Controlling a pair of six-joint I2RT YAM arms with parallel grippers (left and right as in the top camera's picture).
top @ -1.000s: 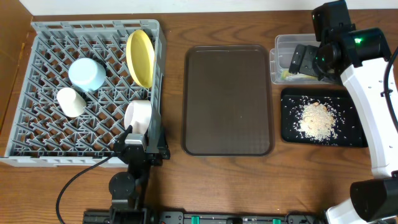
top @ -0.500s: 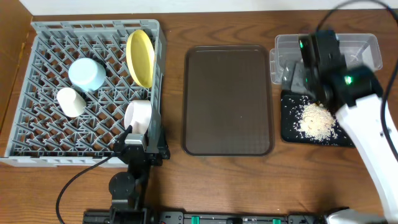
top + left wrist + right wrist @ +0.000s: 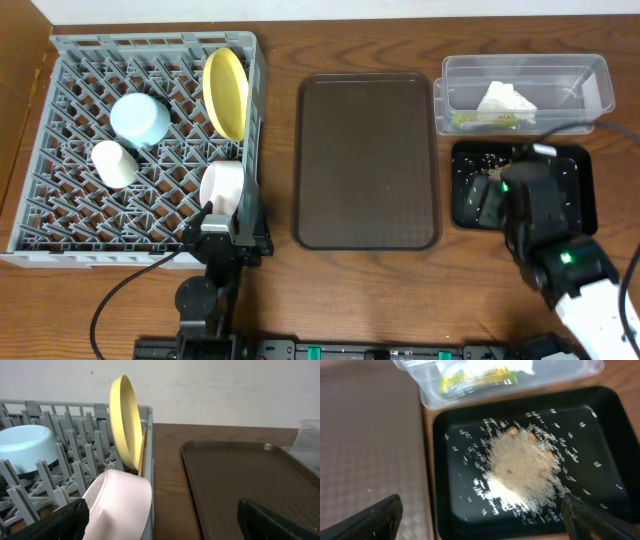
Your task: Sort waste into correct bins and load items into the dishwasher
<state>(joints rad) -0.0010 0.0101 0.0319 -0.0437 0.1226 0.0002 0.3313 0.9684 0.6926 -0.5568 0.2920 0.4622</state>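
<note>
Overhead, I count one pegged grey rack (image 3: 60,215), yellow plate (image 3: 226,92), blue bowl (image 3: 140,118), white bowl (image 3: 222,187), cup (image 3: 114,163); left claw (image 3: 165,522), right claw (image 3: 482,517) apart.

The overhead camera looks straight down on the whole counter (image 3: 280,150): grey rack (image 3: 60,220) at 9 o'clock, brown tray (image 3: 367,160) in the centre, black tray (image 3: 462,160) at 3. The left wrist camera sits low at the rack's near side, facing level toward 12, close to the white bowl. The right wrist camera looks steeply down, close over the black tray. All three views share the brown tray.
</note>
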